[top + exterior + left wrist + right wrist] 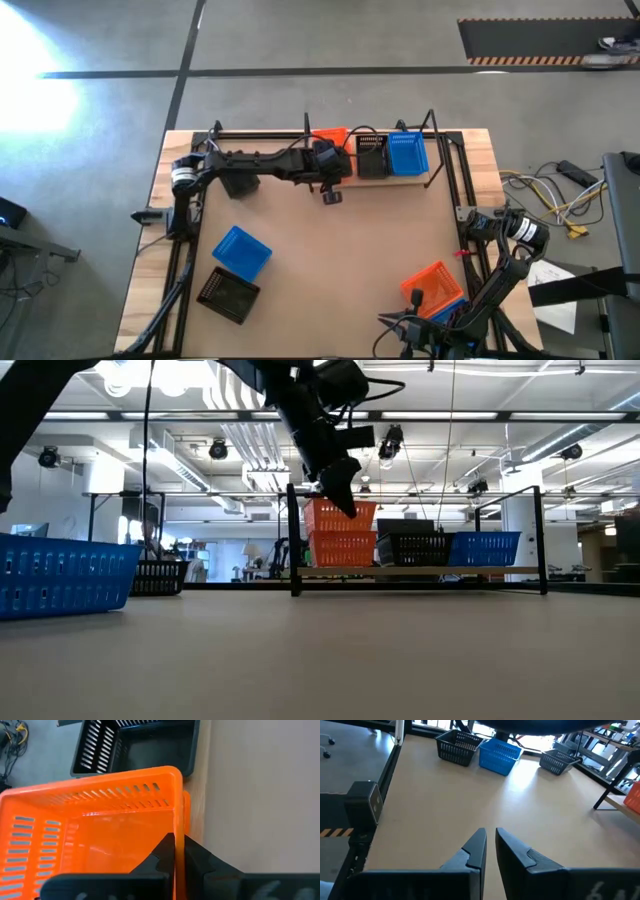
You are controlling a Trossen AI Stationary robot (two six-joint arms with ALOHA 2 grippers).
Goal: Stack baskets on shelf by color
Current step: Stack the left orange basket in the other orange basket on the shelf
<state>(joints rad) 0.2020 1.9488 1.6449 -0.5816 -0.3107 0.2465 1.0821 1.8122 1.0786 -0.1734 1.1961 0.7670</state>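
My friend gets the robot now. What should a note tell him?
Left gripper: shut on the wall of the top orange basket, over the shelf's orange stack.
Right gripper: nearly shut, empty, waiting at the near right corner.
On the shelf: orange stack, black basket, blue basket.
Left on the table: blue basket, black basket, orange basket, and a black one under the left arm.
Next: probably release the orange, then fetch the rest.

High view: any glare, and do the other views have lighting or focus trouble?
High view: strong glare on the floor upper left, table evenly lit. Low view: bright ceiling lights behind, so the left gripper reads as a silhouette. Left wrist view: orange basket very near, its wall soft.
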